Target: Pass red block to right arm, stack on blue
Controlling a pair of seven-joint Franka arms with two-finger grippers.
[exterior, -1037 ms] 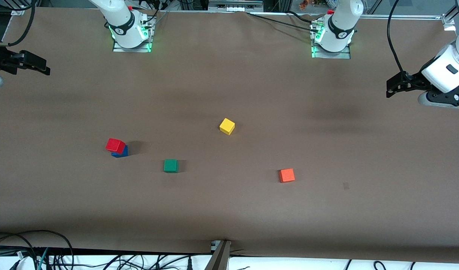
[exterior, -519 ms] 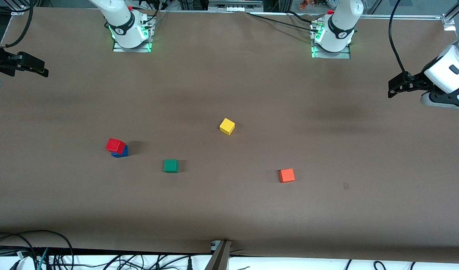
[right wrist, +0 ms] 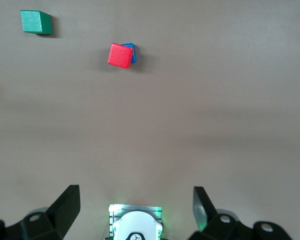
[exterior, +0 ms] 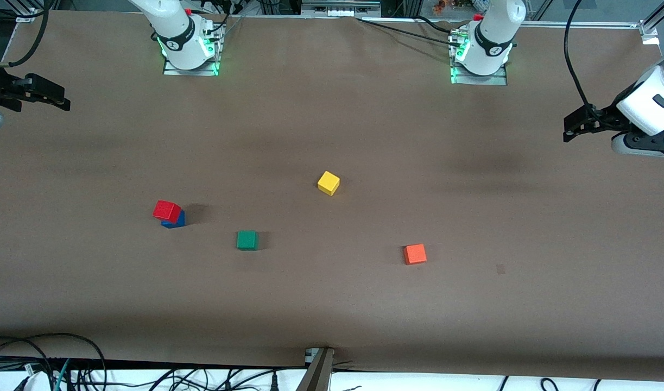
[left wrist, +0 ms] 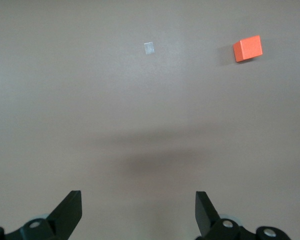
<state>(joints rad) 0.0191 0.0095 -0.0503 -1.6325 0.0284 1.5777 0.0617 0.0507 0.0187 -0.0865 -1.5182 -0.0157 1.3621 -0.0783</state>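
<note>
The red block (exterior: 166, 210) is stacked on the blue block (exterior: 177, 220), slightly askew, toward the right arm's end of the table (exterior: 332, 304). The right gripper (exterior: 60, 101) and left gripper (exterior: 568, 130) are held wide open and empty above the table's ends.

Five blocks (exterior: 328, 183), two arms (exterior: 171, 27), it seems.

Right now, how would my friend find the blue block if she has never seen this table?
Start at the brown table and go toward the right arm's end, past the green block. There a red block sits on another block, turned a little askew. The blue block is the one underneath, the only block with something on top, just its blue edge peeking out.
</note>
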